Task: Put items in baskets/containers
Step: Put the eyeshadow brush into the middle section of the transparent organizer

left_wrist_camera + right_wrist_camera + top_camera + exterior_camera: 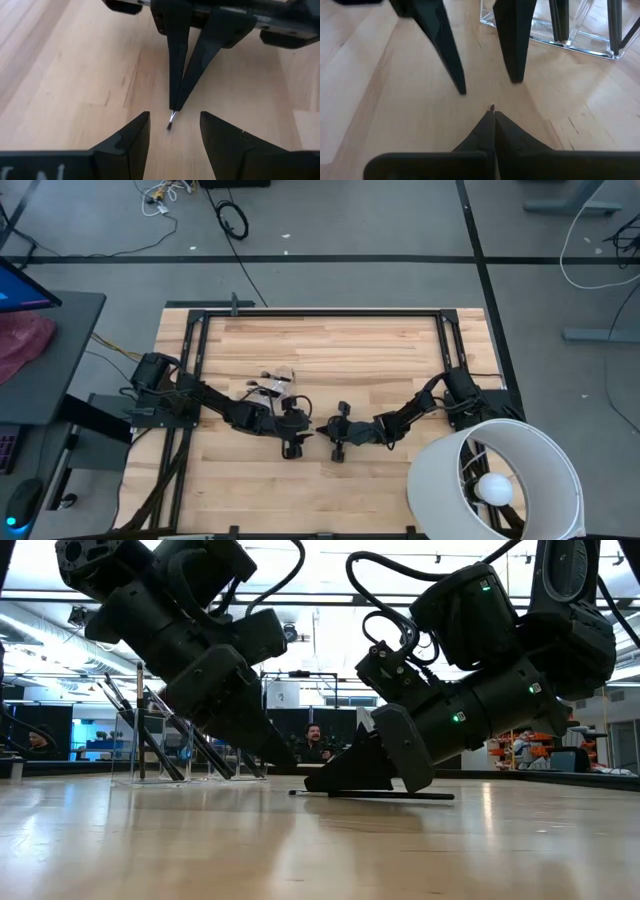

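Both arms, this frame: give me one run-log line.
right pincer: shut on brush, brush lying on table | left pincer: open, facing it | clear container: brushes standing inside

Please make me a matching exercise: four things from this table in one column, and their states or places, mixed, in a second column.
Column one:
1. left gripper
2. right gripper
3. clear container
4. white lamp shade

Column two:
A. shut on a makeup brush
B. at the table corner by the right arm
C. open
D. holds several brushes

Pairs: 1-C, 2-A, 3-D, 4-B
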{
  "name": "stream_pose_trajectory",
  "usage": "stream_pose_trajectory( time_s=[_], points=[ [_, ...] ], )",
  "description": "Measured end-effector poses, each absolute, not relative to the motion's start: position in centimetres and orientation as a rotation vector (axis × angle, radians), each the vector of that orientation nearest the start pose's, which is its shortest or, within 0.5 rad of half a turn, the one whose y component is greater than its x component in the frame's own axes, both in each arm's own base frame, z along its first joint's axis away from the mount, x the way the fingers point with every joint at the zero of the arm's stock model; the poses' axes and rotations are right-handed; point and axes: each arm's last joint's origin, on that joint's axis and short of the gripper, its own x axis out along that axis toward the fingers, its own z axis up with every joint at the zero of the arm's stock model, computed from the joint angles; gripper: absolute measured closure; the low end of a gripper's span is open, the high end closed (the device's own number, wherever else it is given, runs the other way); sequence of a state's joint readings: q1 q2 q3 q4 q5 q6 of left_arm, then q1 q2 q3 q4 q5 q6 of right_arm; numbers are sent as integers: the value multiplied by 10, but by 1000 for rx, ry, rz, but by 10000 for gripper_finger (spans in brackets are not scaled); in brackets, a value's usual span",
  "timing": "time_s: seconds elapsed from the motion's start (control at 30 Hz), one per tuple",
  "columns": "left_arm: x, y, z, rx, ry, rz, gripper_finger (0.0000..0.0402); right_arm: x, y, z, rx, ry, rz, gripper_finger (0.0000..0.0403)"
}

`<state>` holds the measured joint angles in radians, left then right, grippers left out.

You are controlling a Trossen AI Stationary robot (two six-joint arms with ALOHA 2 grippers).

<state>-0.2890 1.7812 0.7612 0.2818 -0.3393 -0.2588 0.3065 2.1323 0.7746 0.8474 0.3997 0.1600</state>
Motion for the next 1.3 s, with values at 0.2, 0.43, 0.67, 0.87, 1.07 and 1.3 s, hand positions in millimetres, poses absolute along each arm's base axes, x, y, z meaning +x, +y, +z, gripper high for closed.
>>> stream_pose_trajectory(
  time_s=[0.2, 0.43, 0.67, 0.87, 1.07, 1.3],
  points=[
    [319, -85, 97, -26, 708, 145, 225, 341, 96, 54, -16, 463, -124, 399],
    [325, -85, 87, -41, 667, 148, 225, 341, 97, 55, -11, 455, -116, 400],
    [325, -85, 87, -41, 675, 141, 263, 342, 97, 57, -12, 435, -104, 400],
    [324, -85, 85, -34, 693, 128, 334, 342, 98, 60, -6, 412, -92, 395],
    [323, -86, 84, -43, 706, 102, 384, 343, 98, 62, -11, 388, -90, 387],
    [323, -84, 83, -51, 725, 103, 376, 343, 98, 64, -30, 387, -88, 373]
  ],
)
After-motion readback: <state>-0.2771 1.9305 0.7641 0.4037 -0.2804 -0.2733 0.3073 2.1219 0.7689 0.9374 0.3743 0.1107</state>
